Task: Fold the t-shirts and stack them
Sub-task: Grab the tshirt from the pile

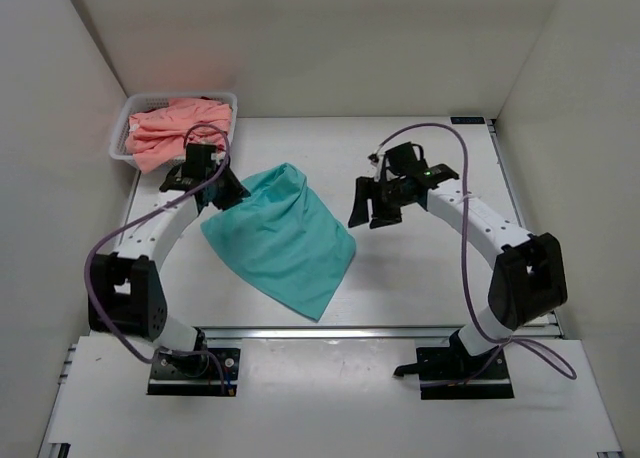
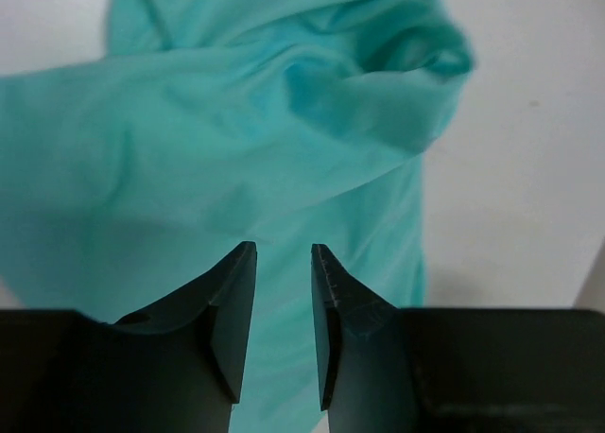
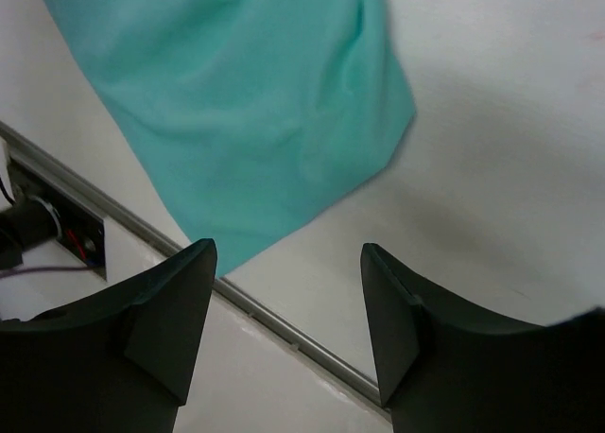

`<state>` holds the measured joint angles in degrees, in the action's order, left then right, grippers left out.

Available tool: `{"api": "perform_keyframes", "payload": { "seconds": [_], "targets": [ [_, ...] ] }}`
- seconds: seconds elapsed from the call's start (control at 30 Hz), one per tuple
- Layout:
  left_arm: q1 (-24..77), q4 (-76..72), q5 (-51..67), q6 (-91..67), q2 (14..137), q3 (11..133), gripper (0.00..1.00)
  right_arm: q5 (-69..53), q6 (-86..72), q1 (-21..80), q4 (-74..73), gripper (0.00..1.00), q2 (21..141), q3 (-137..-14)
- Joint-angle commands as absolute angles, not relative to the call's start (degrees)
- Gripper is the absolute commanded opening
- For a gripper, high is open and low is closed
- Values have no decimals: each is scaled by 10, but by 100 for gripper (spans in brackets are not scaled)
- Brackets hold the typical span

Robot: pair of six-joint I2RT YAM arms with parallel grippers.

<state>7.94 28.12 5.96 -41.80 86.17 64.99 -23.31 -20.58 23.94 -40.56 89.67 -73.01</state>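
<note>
A teal-green t-shirt (image 1: 285, 236) lies bunched and unfolded on the white table, left of centre; it also shows in the left wrist view (image 2: 236, 140) and the right wrist view (image 3: 246, 102). Salmon-pink t-shirts (image 1: 175, 126) sit heaped in the basket at the far left. My left gripper (image 1: 222, 192) hovers at the teal shirt's upper left edge, its jaws a small gap apart with nothing between them (image 2: 284, 253). My right gripper (image 1: 372, 214) is partly open and empty (image 3: 288, 253), above bare table just right of the teal shirt.
A white mesh basket (image 1: 125, 128) stands at the far left corner of the table. White walls enclose the table on three sides. A metal rail (image 1: 380, 331) runs along the table's near edge, also seen in the right wrist view (image 3: 284, 329).
</note>
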Motion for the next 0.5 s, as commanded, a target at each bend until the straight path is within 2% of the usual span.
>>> {"api": "perform_keyframes", "payload": {
  "seconds": [0.0, 0.13, 0.23, 0.47],
  "targets": [
    [55, 359, -31, -398, 822, 575, 42, -225, -171, 300, -384, 60, 903, -713],
    [11, 364, -66, -407, 828, 538, 43, -208, -177, 372, -353, 60, 892, -651],
    [4, 344, -93, -394, 858, 550, 48, -167, -189, 421, -328, 62, 889, -617],
    [8, 335, -86, -378, 972, 594, 51, -106, -198, 497, -295, 66, 923, -620]
  ]
}}
